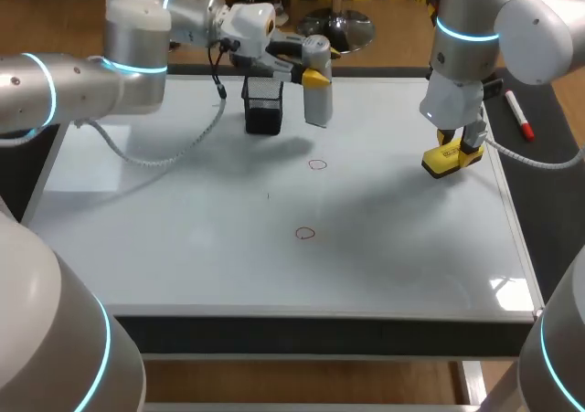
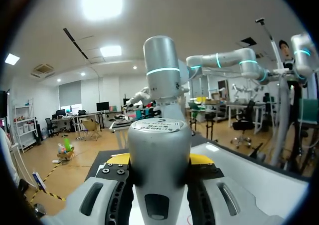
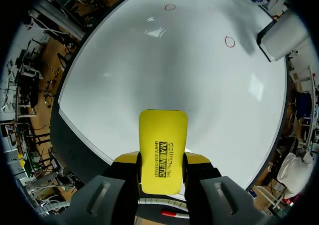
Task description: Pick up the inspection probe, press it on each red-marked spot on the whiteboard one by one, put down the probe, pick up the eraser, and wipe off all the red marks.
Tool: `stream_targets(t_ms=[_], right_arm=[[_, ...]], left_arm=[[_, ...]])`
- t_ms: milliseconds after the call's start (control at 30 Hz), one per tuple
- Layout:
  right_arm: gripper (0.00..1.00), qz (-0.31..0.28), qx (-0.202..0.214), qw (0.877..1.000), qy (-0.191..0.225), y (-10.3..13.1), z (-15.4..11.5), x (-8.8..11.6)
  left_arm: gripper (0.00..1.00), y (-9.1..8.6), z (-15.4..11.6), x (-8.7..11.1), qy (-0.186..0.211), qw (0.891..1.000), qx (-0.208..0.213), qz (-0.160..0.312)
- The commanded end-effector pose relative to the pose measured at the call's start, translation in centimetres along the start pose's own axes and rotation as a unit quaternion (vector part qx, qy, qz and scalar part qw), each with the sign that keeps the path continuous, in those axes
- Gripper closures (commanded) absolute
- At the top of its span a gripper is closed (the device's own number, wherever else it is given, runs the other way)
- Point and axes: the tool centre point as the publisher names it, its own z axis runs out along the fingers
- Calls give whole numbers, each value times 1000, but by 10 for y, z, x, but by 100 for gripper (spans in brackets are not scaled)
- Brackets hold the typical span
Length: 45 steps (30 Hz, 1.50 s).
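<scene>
Head view: whiteboard (image 1: pixel 183 248) covers most of the table, white and glossy, with a glare patch near its 5 o'clock corner and soft arm shadows across the middle. Far red mark (image 1: pixel 317 164) sits just off centre toward 12, near red mark (image 1: pixel 305 234) off centre toward 6, well apart. Left gripper (image 1: pixel 313 76) is at the board's 12 o'clock edge, fingers clamped on the probe (image 1: pixel 317 106). The silver body hangs upright, with a black mesh holder (image 1: pixel 263 109) just beside it at its 9 o'clock. Right gripper (image 1: pixel 454 147) is at the 3 o'clock edge, fingers closed on the yellow eraser (image 1: pixel 446 162); can't tell if the eraser touches the board. A red marker (image 1: pixel 518 116) lies on the dark table strip (image 1: pixel 548 238) off the board at 2 o'clock. Left wrist view: probe (image 2: pixel 159 150) fills the gap between the fingers, both pressing its sides; bare whiteboard under it. Right wrist view: eraser (image 3: pixel 163 145) gripped flat between the fingers over the board edge. White surface ahead, both marks out at roughly 12 and 1 o'clock from the gripper.
</scene>
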Motion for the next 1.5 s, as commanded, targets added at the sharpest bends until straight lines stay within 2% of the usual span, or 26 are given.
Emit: stream_targets(t_ms=[33,433,633,800,1067,1500], right_arm=[[100,-1,1,1000,1,-1,-1,0],[100,-1,1,1000,1,-1,-1,0],[100,-1,1,1000,1,-1,-1,0],[100,-1,1,1000,1,-1,-1,0],[100,-1,1,1000,1,-1,-1,0],[100,-1,1,1000,1,-1,-1,0]], left_arm=[[100,2,-2,-20,77,997,3,-2],[100,-3,-3,-58,104,995,3,7],[100,-2,-1,-69,122,993,-2,3],[100,1,-1,-74,140,990,-3,-4],[100,3,-1,-81,144,990,0,-10],[100,3,-1,-81,144,990,0,-10]])
